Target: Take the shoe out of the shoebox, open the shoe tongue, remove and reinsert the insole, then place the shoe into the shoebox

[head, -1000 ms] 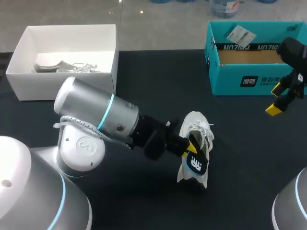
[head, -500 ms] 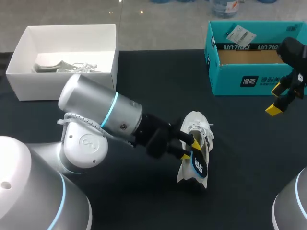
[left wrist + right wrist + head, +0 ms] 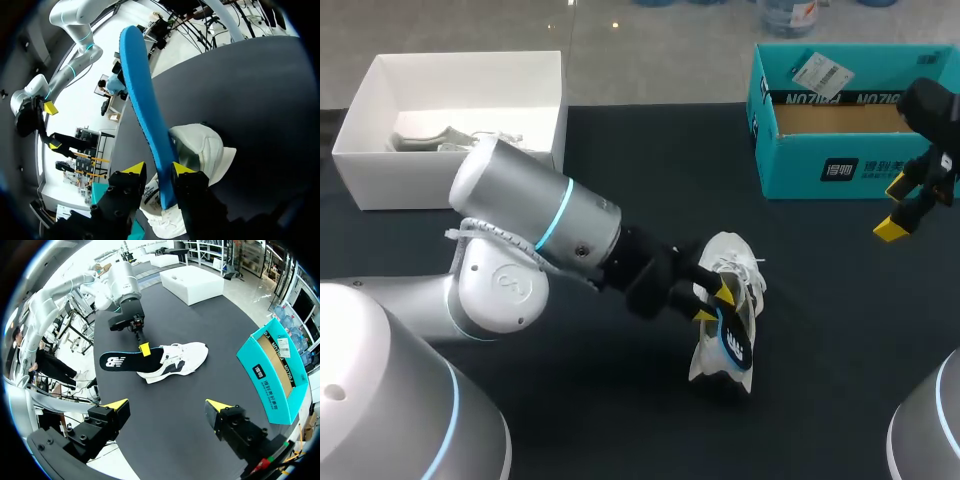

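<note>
Insole (image 3: 145, 115) pinched btwn L gripper (image 3: 159, 169) fingers; gripped end at opening of shoe (image 3: 735, 262), mid-table, rest sticking out approx along shoe's length. R gripper (image 3: 167, 405) spread, empty, well apart by teal shoebox (image 3: 800, 165).

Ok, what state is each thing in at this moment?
White sneaker: upright on its sole, out of box.
Blue-bottomed foam insole: mostly pulled out, gripped.
Left gripper: shut on insole.
Right gripper: open, empty.
Teal cardboard shoebox: open, empty.
White cardboard box: open, holding another shoe.
</note>
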Action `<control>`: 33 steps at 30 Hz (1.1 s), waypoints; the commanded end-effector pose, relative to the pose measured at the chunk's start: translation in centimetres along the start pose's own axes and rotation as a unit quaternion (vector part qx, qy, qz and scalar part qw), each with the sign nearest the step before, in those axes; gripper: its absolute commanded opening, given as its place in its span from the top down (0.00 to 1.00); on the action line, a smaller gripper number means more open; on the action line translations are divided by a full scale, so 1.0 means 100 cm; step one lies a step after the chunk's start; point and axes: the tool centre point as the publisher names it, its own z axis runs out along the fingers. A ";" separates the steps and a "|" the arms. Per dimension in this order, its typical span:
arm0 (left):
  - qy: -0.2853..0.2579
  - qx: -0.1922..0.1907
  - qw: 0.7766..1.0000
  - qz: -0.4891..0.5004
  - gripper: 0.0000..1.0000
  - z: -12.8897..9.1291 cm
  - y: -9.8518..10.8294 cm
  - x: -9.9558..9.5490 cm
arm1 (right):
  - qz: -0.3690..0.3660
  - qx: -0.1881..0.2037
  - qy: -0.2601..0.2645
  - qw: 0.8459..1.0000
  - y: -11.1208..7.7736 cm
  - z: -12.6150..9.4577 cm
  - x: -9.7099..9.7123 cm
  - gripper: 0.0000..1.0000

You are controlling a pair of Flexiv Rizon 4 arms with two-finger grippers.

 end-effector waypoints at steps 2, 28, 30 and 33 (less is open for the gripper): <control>0.013 0.000 1.000 0.002 0.77 0.010 0.008 -0.004 | 0.000 0.002 0.001 1.000 0.002 0.001 -0.002 0.00; -0.026 0.011 0.999 -0.015 1.00 -0.011 -0.023 -0.007 | 0.000 0.002 0.001 1.000 0.002 0.001 -0.002 0.00; -0.032 0.011 0.999 -0.018 1.00 -0.013 -0.028 -0.010 | 0.000 0.002 0.001 1.000 0.002 0.001 -0.002 0.00; -0.040 0.011 0.999 -0.028 1.00 -0.013 -0.035 -0.012 | 0.000 0.002 0.001 1.000 0.002 0.001 -0.002 0.00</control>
